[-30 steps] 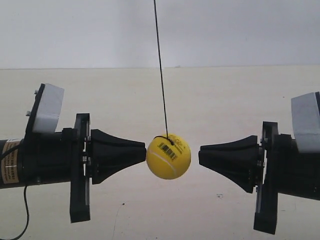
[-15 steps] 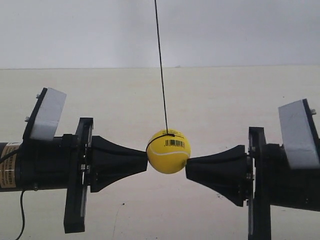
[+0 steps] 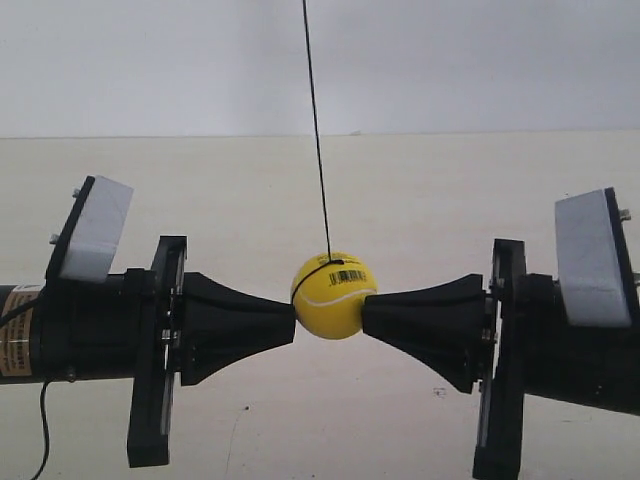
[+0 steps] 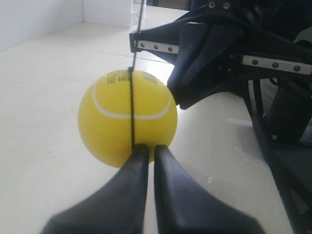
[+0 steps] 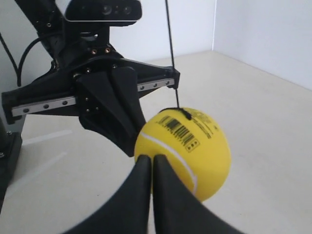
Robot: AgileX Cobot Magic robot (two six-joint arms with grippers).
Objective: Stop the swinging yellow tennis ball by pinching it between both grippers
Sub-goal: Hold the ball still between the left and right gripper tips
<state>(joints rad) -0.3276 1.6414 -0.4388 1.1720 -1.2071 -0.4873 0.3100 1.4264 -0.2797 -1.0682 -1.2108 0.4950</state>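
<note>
Yellow tennis ball (image 3: 335,315), white seam (image 4: 109,112), black string (image 3: 317,130)

The thin black string (image 3: 316,130) leaves the exterior view at 12 o'clock, so its fastening is out of sight. Both arms are cut off there, at 9 and 3 o'clock. The label (image 3: 14,338) on the arm at the exterior view's left is half cropped and unreadable. The digits of the barcode (image 5: 179,130) on the yellow tennis ball (image 5: 195,156) are too small to read. In each wrist view the ball hides the far gripper's tip. The near left gripper (image 4: 146,148) and right gripper (image 5: 151,158) are blurred and run out of the picture.
</note>
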